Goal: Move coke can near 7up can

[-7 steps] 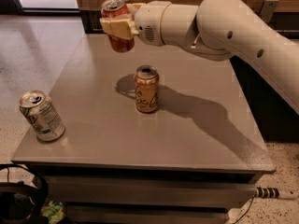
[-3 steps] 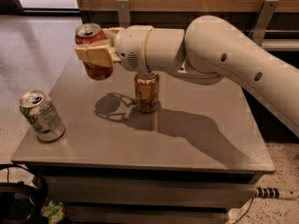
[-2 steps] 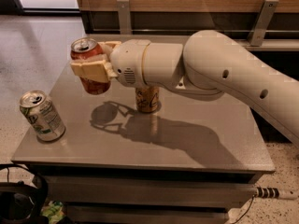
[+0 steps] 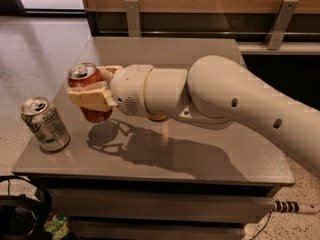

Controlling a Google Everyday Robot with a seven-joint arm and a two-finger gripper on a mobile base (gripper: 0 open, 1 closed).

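Camera view showed the tool (image 4: 88, 85) at the 9 o'clock side of the counter (image 4: 210, 156), closed on the coke can (image 4: 83, 75). One of the beige fingers (image 4: 93, 98) crossed the front of the can body, and the other lay against its far side at 1 o'clock.

The coke can was red with a silver top and pull-tab. It was held roughly upright, leaning slightly towards 11 o'clock. The front finger covered the middle of its body, so the lettering could not be read. Its lower end showed below that finger and appeared raised off the counter surface. A shadow (image 4: 102, 134) lay on the counter at 6 o'clock of the can.

The 7up can (image 4: 45, 124) stood on the counter at 8 o'clock of the coke can, near it but not touching. It was white and green with a silver top and tilted slightly towards 11 o'clock.

The white arm (image 4: 225, 101) entered from 4 o'clock and reached across the counter towards 9 o'clock.
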